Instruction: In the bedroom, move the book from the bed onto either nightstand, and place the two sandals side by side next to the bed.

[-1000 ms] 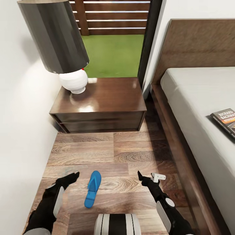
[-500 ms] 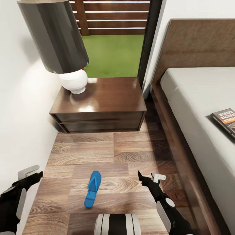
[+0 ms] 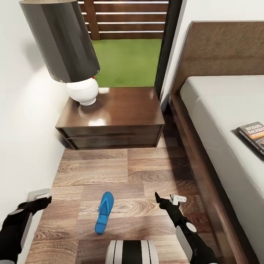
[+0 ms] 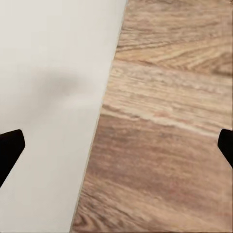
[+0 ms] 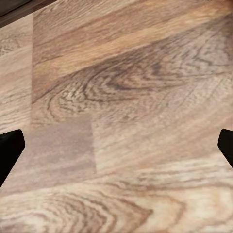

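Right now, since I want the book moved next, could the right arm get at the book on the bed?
Probably not without moving. The right gripper is low over the floor, open and empty, while the book lies up on the bed, beyond its wooden side rail.

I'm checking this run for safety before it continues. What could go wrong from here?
The left gripper hovers right by the white wall; an outward swing could hit it. The lamp stands on the nightstand, so setting down the book could knock it. The blue sandal lies near the robot's base, which could run over it.
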`<state>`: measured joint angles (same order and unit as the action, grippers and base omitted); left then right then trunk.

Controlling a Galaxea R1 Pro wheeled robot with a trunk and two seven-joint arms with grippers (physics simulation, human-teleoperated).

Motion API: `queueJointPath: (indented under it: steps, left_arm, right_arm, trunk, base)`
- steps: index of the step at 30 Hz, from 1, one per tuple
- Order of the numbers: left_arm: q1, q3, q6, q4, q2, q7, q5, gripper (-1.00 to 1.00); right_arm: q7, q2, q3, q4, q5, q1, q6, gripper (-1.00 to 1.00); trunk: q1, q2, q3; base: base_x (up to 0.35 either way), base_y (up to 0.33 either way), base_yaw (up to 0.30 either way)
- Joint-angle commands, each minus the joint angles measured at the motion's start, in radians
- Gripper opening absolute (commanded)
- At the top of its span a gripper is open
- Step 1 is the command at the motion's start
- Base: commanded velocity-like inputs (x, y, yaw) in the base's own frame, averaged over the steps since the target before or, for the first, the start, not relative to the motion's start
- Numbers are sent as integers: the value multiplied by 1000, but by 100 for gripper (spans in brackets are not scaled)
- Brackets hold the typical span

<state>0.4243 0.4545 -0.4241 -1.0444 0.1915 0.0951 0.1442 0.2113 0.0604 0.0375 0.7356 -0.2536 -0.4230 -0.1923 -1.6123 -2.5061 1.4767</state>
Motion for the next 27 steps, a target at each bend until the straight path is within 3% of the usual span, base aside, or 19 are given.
queueJointPath:
  steps: [1, 12, 16, 19, 21, 22, 25, 27]
  left_arm:
    - [1, -10, -4, -1, -4, 15, 11, 100]
    - [1, -32, -2, 27, -27, 65, 12, 100]
    - [1, -36, -1, 28, -63, 67, 14, 100]
    - [1, -62, -1, 28, -72, 67, 15, 100]
    - [1, -145, 2, 27, -80, 66, 15, 100]
    - [1, -170, 4, 26, -82, 65, 15, 100]
    - [1, -325, 43, 20, -85, 62, 16, 100]
    - [1, -384, 91, 19, -85, 56, 19, 100]
  right_arm:
    - [10, 1, 4, -1, -11, 0, -1, 100]
    - [10, 1, 4, -1, -11, 0, -1, 100]
    - [10, 1, 4, -1, -11, 0, -1, 100]
    - [10, 1, 4, -1, -11, 0, -1, 100]
    - [10, 1, 3, -2, -10, 0, -1, 100]
    - [10, 2, 3, -2, -10, 0, -1, 100]
    - [10, 2, 1, -2, -10, 0, -1, 100]
    - [10, 2, 1, -2, -11, 0, -1, 100]
  trunk:
    - [0, 0, 1]
    - [0, 0, 1]
    - [0, 0, 1]
    - [0, 0, 1]
    - [0, 0, 1]
    - [0, 0, 1]
    - [0, 0, 1]
    - [0, 0, 1]
  base:
    - [0, 0, 0]
    - [0, 0, 0]
    - [0, 0, 0]
    - [0, 0, 0]
    - [0, 0, 0]
    - [0, 0, 0]
    - [0, 0, 0]
    - [0, 0, 0]
